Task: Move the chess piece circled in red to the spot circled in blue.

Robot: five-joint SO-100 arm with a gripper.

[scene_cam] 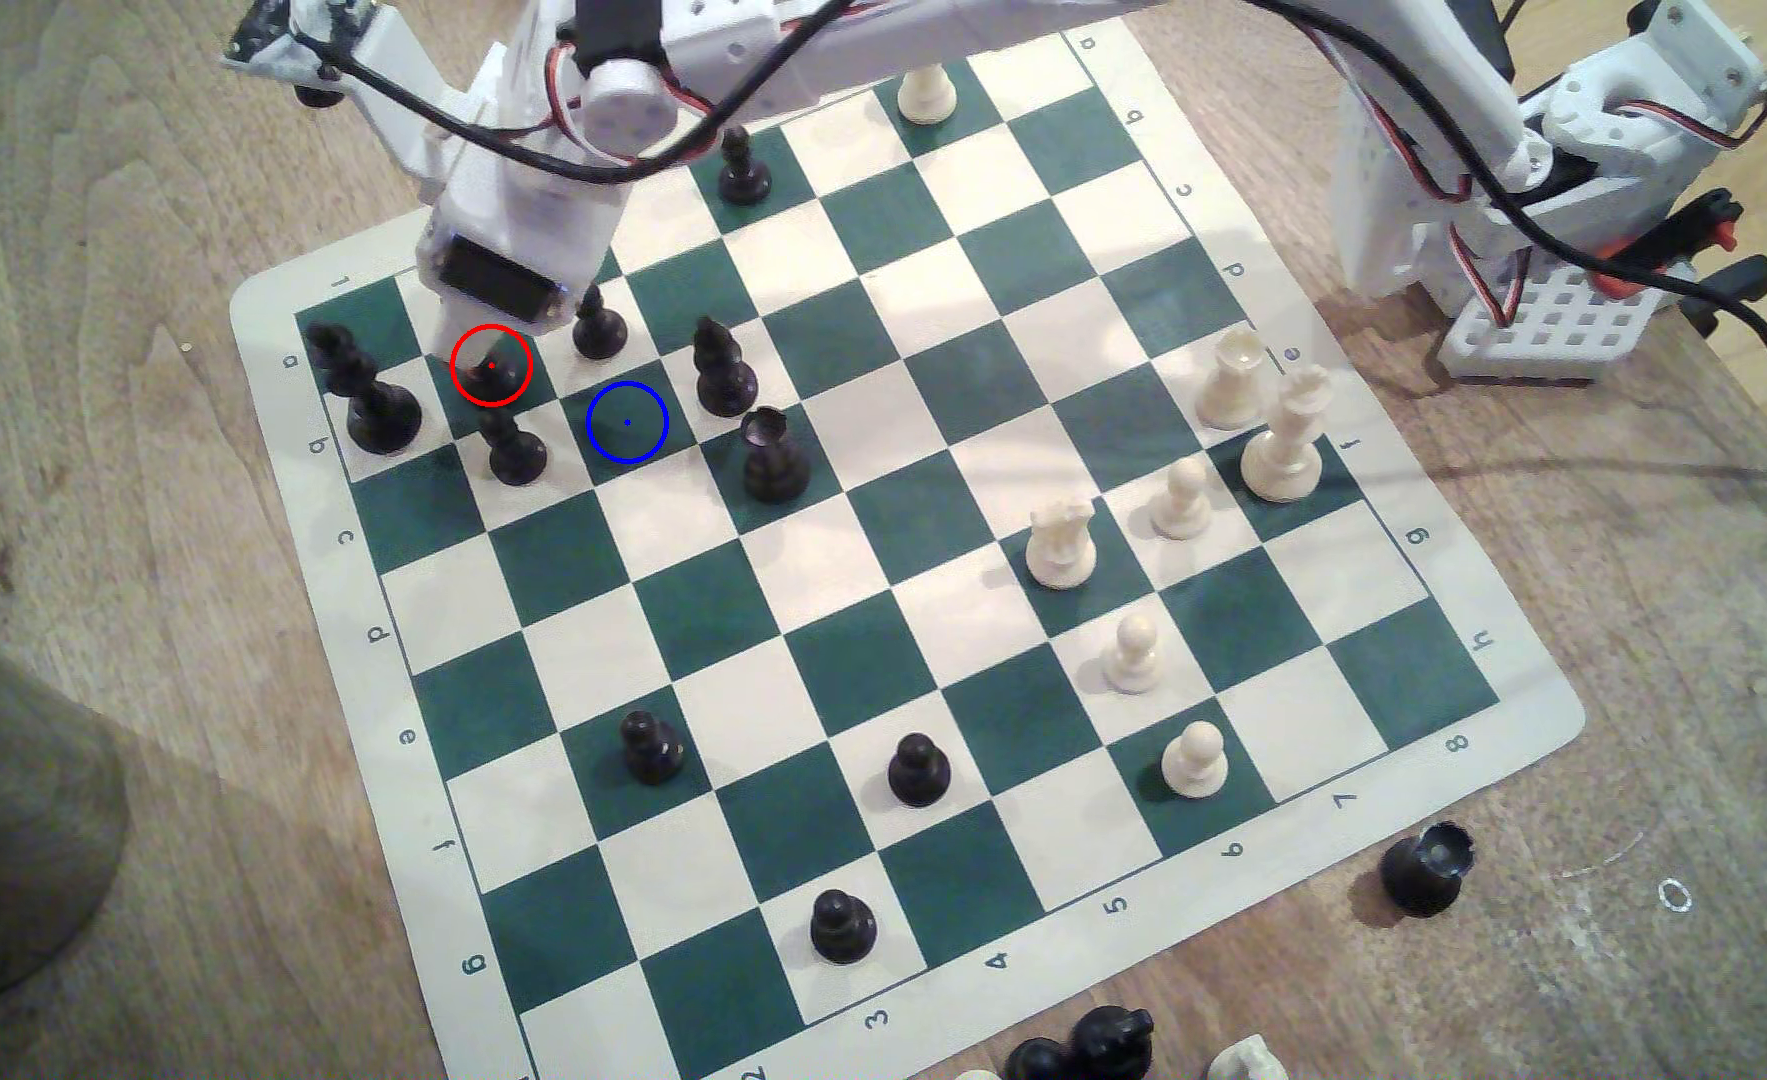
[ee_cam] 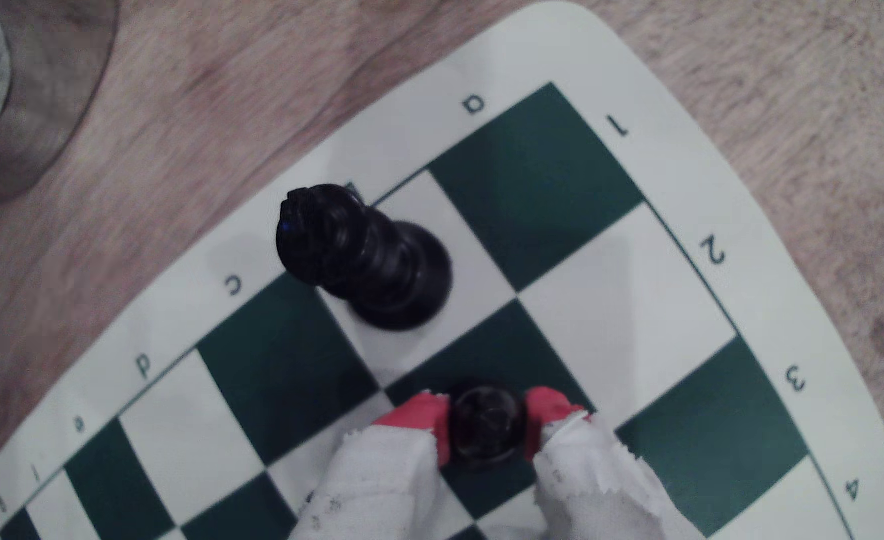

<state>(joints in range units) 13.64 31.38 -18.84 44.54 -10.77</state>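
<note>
A green-and-cream chess mat (scene_cam: 900,582) lies flat on a pale, worn wooden table (scene_cam: 162,665), its border printed with letters and numbers; the arm's white base (scene_cam: 1544,312) stands off the mat's far corner at the exterior view's right, with black cable trailing over the wood. Cream pieces cluster toward the exterior view's right, black ones toward its left, and a black piece (scene_cam: 1426,867) lies off the mat near the "7" mark. The chess piece (ee_cam: 487,427) is black and glossy with a rounded top seen from above; it stands on the red-ringed green square near the mat's "b" edge. The gripper (ee_cam: 486,423) has its red-tipped, white-wrapped fingers (ee_cam: 413,415) on either side of the piece, pressed close against it, apparently gripping it. The spot (scene_cam: 627,422), a green square ringed in blue, sits bare just beside, toward the exterior view's right. A tall black piece (ee_cam: 361,254) stands nearby on a cream square.
</note>
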